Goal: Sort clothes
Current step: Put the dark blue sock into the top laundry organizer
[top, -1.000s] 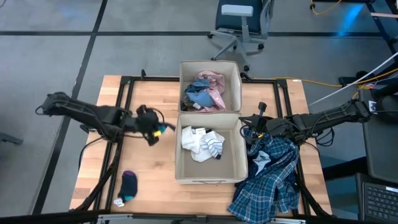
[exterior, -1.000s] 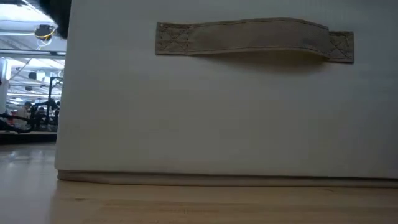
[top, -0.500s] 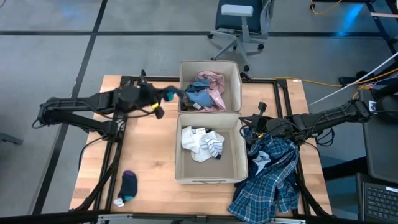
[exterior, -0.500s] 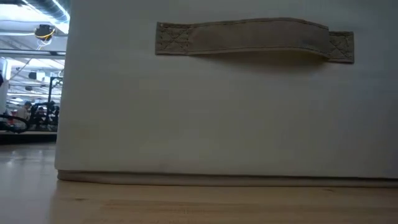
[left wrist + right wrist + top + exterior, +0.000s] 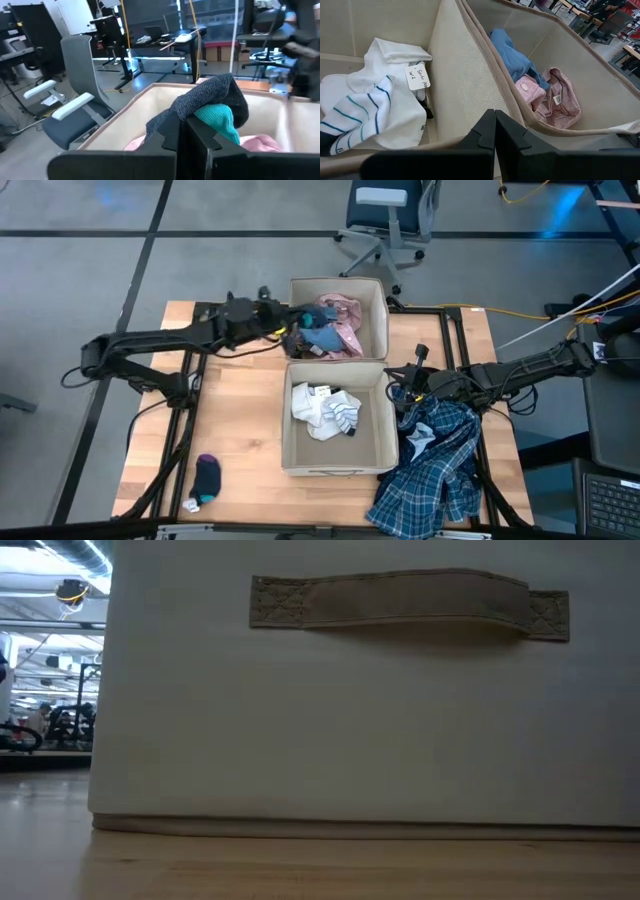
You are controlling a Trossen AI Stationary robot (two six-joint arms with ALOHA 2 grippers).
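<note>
In the upper middle of the high view, the left gripper (image 5: 283, 330) reaches over the left rim of the far beige square fabric bin (image 5: 377, 293), its fingers (image 5: 200, 145) pinching a grey sock with a teal toe (image 5: 215, 107) above the pink shirt (image 5: 340, 315) and blue garment (image 5: 318, 336) inside. The right gripper (image 5: 398, 393) rests at the right wall of the near beige fabric bin (image 5: 340, 468), fingers pressed together, over the blue-white plaid shirt (image 5: 435, 475) heaped at the lower right of the wooden worktop (image 5: 240, 450). White striped socks (image 5: 325, 412) lie in the near bin, and a dark navy sock (image 5: 207, 473) lies at the lower left.
</note>
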